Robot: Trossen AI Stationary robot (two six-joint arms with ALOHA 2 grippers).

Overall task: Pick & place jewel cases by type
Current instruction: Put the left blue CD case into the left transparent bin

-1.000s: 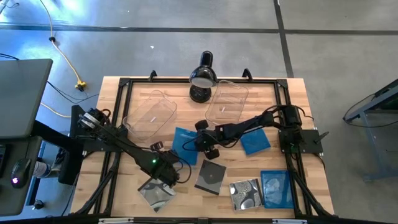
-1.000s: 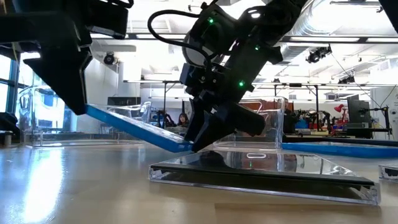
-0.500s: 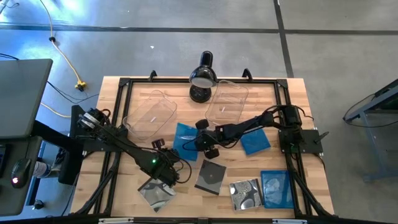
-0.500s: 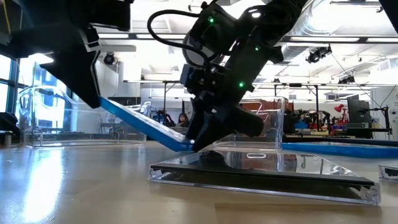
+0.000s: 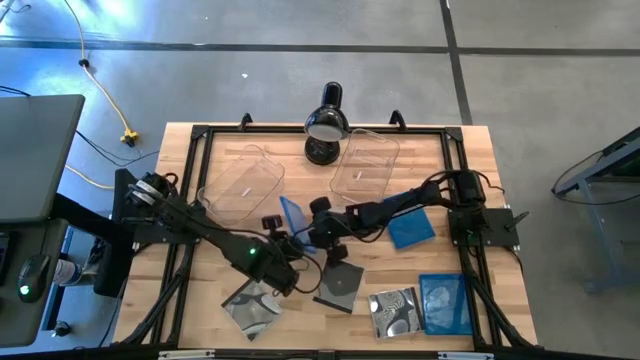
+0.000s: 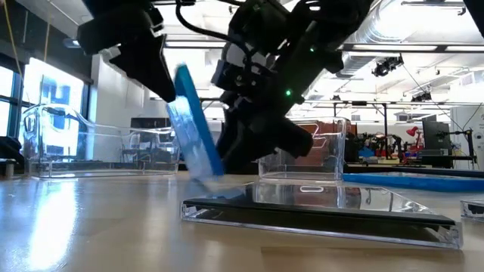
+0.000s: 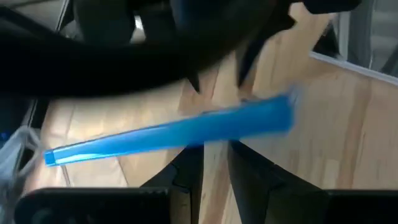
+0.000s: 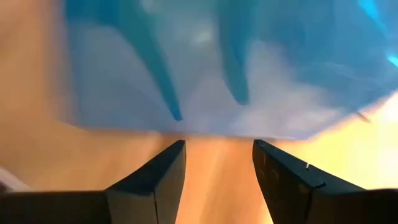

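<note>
left tool [image 5: 281,232] clamped on blue jewel case [image 6: 190,128] tipped steeply on edge above worktop [image 5: 470,160], right tool [image 8: 217,163] spread wide, holding nothing, just beside that case, clear case [image 6: 318,204] flat below

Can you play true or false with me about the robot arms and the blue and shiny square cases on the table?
1. The thin blue square plastic case between the arms is tipped up steeply. True.
2. It lies flat on the wooden table. False: it stands nearly on edge.
3. The left end effector grips that blue case. True.
4. The right end effector is shut tight. False: its fingers stand apart.
5. The black desk lamp lies inside a clear plastic tub. False: it stands beside the tub.
</note>
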